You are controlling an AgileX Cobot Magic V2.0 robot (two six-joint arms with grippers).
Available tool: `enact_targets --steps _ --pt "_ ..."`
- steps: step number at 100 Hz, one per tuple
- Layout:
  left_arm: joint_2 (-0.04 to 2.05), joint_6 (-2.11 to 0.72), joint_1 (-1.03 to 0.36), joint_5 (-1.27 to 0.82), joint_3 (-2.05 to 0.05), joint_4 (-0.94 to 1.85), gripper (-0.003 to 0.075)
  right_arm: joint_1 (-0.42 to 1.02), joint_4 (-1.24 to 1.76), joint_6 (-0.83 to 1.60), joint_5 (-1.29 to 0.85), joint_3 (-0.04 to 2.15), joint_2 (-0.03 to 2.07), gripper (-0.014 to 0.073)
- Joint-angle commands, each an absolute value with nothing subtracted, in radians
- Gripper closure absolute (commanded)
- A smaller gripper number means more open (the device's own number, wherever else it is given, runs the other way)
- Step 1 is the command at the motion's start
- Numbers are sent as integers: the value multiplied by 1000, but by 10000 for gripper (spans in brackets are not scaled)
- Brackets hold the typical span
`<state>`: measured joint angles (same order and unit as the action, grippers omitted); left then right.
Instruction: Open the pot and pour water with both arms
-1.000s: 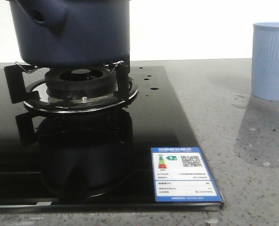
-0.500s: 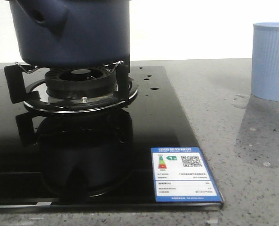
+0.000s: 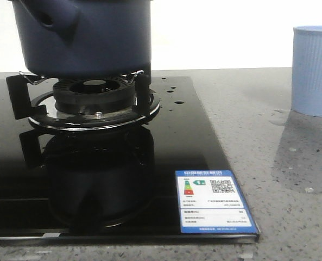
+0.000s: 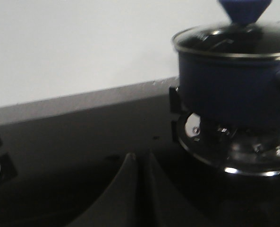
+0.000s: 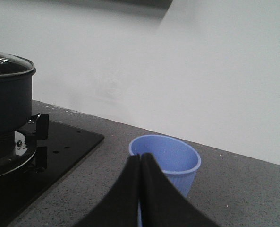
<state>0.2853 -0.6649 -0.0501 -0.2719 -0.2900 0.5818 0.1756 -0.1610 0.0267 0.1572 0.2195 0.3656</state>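
Nearest to the front camera lies the black glass hob, with an energy label sticker at its front right corner; the sticker is flat on the glass and plays no part in the work. A little further, the round burner stands inside its metal pan support, and the pot sits on this support, upright and centred over the burner, as a pot is placed for heating. Its glass lid is on, with the blue knob on top, so I judge that the opening step is not yet done. The short hollow side stub points toward the camera and a little to the robot's left and slightly upward; the long axis of the pot itself is vertical. On the grey stone countertop, well apart to the right, stands the light blue ribbed cup, mouth up, probably ready to receive the pour. Beside its base a thin glossy puddle of water shines, and small droplets sit on the hob behind the burner. The left gripper has its fingers pressed together and holds nothing, near the pot but apart from it. The right gripper is the same, fingers together and empty, aimed toward the cup.
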Motion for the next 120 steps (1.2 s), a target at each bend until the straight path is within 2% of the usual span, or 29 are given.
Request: enact_targets --steps 1,9,22,39,71,120 --pt "267 -250 -48 -200 -266 239 739 176 -157 24 239 247 371 659" --pt "231 -130 -48 -133 -196 147 740 176 -157 24 239 247 371 659" --pt "158 -112 -46 -9 -64 119 739 176 -157 24 239 247 371 659" --pt "73 -9 -44 0 41 44 739 176 -157 24 239 247 371 659" --pt "-30 -9 48 -288 39 22 739 176 -157 24 239 247 371 659" --pt "-30 -9 66 -284 39 29 739 176 -157 24 237 247 371 659"
